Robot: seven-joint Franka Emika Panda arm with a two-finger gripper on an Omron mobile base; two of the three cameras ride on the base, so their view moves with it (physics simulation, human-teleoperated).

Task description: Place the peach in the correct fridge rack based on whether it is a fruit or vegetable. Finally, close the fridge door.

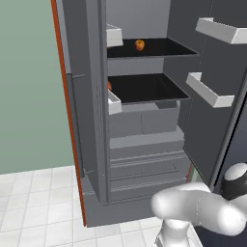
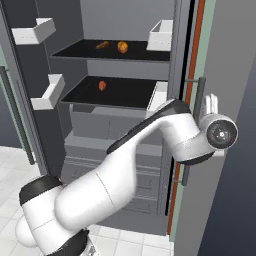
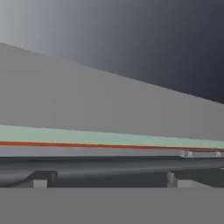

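The peach rests on the upper fridge rack, near its middle. The fridge stands with both doors swung wide. In the right base view my arm reaches right, past the edge of the right-hand fridge door. My gripper points upward just beyond the door's vertical bar handle, its pale fingers apart and holding nothing. The hand view looks along that dark handle from close up.
An orange elongated item lies left of the peach. A small red-orange item sits on the lower rack. White door bins jut inward. Grey drawers sit below.
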